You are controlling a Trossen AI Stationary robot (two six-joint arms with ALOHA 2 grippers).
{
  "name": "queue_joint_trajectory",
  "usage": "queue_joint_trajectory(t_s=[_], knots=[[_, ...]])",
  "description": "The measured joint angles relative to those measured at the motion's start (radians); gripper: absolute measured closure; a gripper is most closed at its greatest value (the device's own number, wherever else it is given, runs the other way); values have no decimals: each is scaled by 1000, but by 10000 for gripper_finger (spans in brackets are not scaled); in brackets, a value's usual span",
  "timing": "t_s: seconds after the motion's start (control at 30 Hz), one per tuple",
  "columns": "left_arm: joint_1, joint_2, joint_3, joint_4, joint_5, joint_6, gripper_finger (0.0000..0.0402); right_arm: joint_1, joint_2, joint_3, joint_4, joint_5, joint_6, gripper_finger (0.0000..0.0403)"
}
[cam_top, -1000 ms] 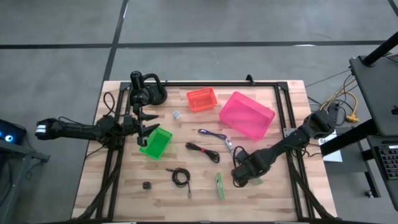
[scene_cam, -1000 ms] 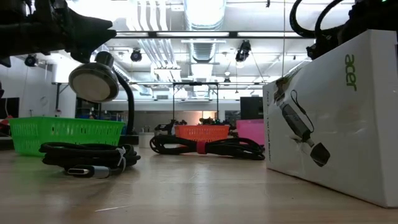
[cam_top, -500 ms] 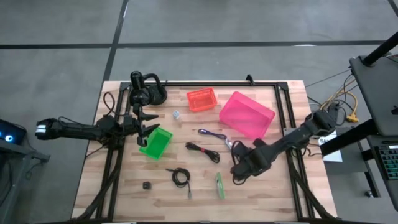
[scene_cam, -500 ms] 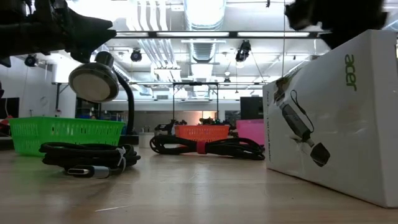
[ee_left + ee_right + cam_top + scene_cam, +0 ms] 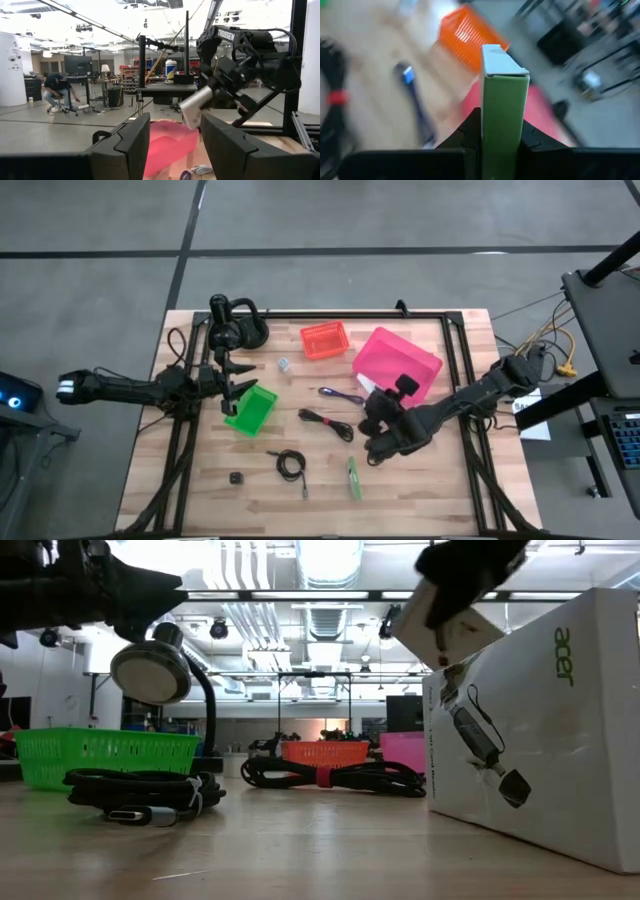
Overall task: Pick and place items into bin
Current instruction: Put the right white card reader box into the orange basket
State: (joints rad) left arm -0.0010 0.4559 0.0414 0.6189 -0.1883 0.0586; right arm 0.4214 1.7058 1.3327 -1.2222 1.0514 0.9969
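Gripping a green packet point(image 5: 504, 107), right pincer point(image 5: 495, 132) hangs above table point(image 5: 450, 500).

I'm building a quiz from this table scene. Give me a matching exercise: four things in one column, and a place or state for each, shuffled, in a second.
Things:
1. green packet
2. green bin
3. orange bin
4. second green packet

Places or states:
A. upright on the table, near its front edge
B. clamped in the right pincer
C. beside the pink bin, at the back
D. just under the open left pincer

Pairs: 1-B, 2-D, 3-C, 4-A
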Motion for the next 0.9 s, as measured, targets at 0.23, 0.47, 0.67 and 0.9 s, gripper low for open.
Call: queue_joint_trajectory(t_s=[0.23, 0.47, 0.67, 0.9], knots=[[0, 16, 0, 1, -2, 8, 240, -146, 0, -2, 131, 123, -258, 363], [1, 22, 0, 1, -3, 10, 240, -338, 0, -3, 455, 18, -744, 363], [1, 35, 0, 1, -3, 7, 240, -471, 0, -3, 737, -137, -1080, 363], [1, 41, 0, 1, -3, 6, 240, -572, -1, -1, 899, -509, -1417, 363]])
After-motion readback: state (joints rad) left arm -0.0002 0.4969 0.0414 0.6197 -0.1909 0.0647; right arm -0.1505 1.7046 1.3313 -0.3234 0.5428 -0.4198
